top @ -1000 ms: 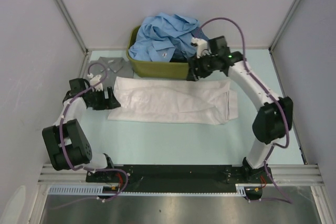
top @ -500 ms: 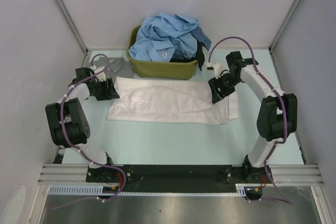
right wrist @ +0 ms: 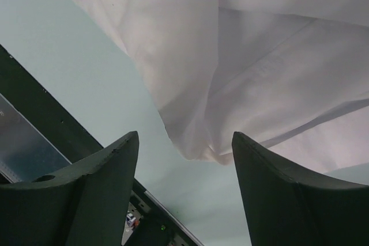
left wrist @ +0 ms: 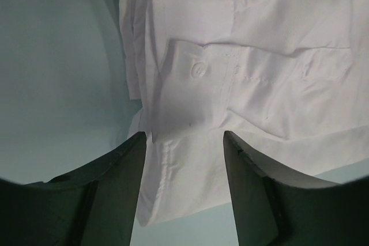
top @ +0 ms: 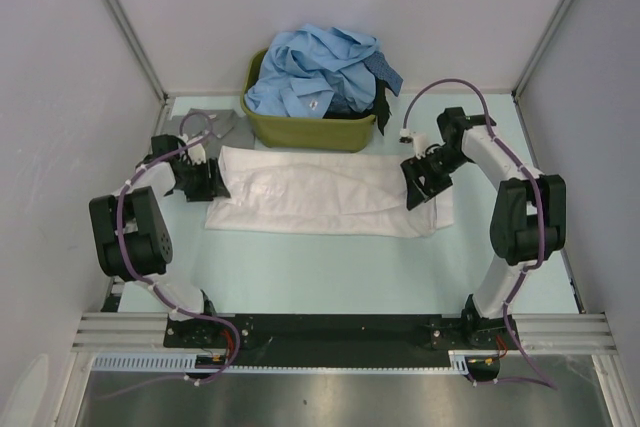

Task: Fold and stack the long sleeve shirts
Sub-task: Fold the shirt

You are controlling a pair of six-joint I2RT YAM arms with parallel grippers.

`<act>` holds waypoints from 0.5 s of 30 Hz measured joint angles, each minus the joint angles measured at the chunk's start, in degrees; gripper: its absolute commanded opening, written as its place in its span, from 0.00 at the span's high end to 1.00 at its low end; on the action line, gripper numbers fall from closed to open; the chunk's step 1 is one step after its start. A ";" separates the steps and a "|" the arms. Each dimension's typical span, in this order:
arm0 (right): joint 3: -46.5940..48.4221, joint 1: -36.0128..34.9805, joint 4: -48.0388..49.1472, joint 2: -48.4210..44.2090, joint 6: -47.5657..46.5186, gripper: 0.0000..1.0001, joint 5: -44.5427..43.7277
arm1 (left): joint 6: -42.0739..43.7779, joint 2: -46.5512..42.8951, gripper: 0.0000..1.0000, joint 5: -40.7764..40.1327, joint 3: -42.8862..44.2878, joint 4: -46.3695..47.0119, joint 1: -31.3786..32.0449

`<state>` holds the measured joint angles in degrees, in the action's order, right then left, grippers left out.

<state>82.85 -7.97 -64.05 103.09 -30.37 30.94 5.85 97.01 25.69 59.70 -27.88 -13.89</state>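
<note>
Near edge: both arm bases sit on the black rail [top: 330,327], and the arms reach out over the table [top: 330,267].

Mid-table: the white shirt [top: 320,197] lies flat, folded into a long strip running left to right, with the sleeves laid in on top.

The left gripper [top: 203,181] is low at the strip's left end. In the wrist view its jaws stand well apart, with the fingers [left wrist: 109,188] on either side of the shirt's near-left edge. The cuff button [left wrist: 199,70] lies just ahead of the gap. The cloth between the fingers is flat, not pinched and not lifted. Can't tell if the tips touch the fabric.

The right gripper [top: 418,187] is low over the strip's right end. Its jaws are also spread wide, and its fingers [right wrist: 98,188] flank a folded corner of the shirt. The corner is slack on the table with no grip on it. Contact again unclear.

Neither gripper holds anything.

Far side: the olive-green tub [top: 300,132] stands just beyond the white shirt's far edge. It is heaped with light blue shirts [top: 310,67], and a dark shirt [top: 385,77] hangs at the heap's right side. The grey shirt [top: 215,125] lies flat on the table left of the tub, just past the left gripper.
</note>
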 measured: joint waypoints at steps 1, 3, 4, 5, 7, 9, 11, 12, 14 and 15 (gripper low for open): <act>-0.57 0.15 0.02 0.02 0.15 0.21 0.00 | -0.11 0.00 0.39 -0.07 -0.09 -0.11 0.00; -1.66 0.42 0.11 0.20 0.68 0.23 0.00 | -0.48 0.02 0.39 -0.09 -0.11 -0.09 0.02; -2.01 0.50 0.13 0.42 0.90 0.25 -0.02 | -0.74 0.07 0.41 -0.09 -0.11 -0.04 0.02; -2.34 0.59 0.42 0.59 1.31 0.26 -0.02 | -0.92 0.15 0.42 -0.09 -0.11 -0.04 0.02; -2.89 0.66 1.16 0.98 1.99 0.31 -0.04 | -1.38 0.50 0.46 -0.02 -0.09 -0.04 0.04; -3.37 0.70 2.12 1.33 2.95 0.41 -0.24 | -1.77 0.87 0.49 0.11 -0.04 -0.07 0.07; -3.69 0.70 3.17 1.60 3.82 0.49 -0.61 | -2.03 1.05 0.54 0.22 -0.02 -0.07 0.07; -3.80 0.70 3.65 1.64 4.39 0.59 -0.76 | -2.14 1.07 0.57 0.26 -0.02 -0.09 0.07; -3.93 0.81 4.61 1.81 5.38 0.67 -1.22 | -2.40 1.07 0.61 0.42 0.00 -0.09 0.07; -3.98 0.94 5.14 1.97 6.03 0.72 -1.49 | -2.47 1.07 0.62 0.44 0.00 -0.11 0.07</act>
<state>78.87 -7.03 -58.92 105.06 -24.34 29.45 3.38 98.08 26.13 59.70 -27.99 -13.82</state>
